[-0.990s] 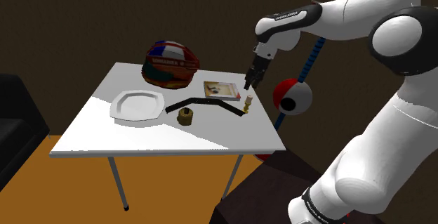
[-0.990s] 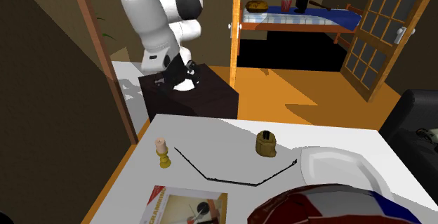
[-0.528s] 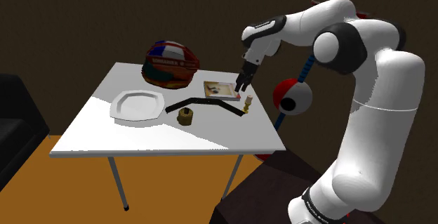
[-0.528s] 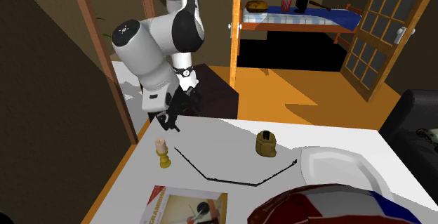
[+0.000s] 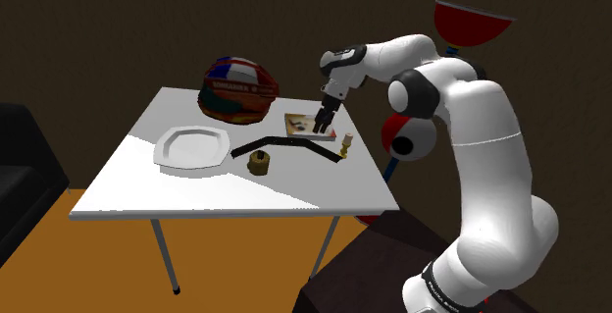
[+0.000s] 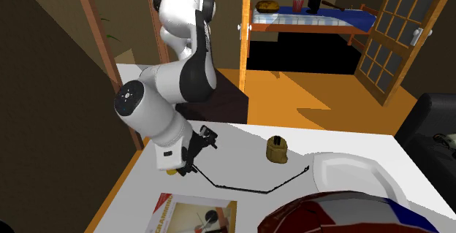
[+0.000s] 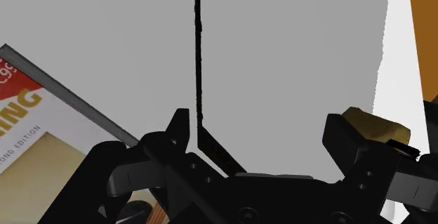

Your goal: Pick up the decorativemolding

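My gripper (image 5: 320, 125) (image 6: 193, 164) (image 7: 261, 128) hangs low over the white table (image 5: 196, 188), its 2 fingers spread apart and clasping nothing. The decorative molding (image 5: 284, 141) (image 6: 241, 188) (image 7: 198, 61), a thin black bent strip, lies flat on the table. In the shoulder view it sits at 3 o'clock from the white plate (image 5: 192, 148) (image 6: 351, 177). 1 leg of it runs between my fingers, close beside one. From the strip, the book (image 5: 304, 123) (image 7: 42, 138) lies at 12 o'clock, the candlestick (image 5: 346, 145) (image 7: 372, 123) at 3 o'clock and a brown lump (image 5: 259, 161) (image 6: 277, 149) at 8 o'clock.
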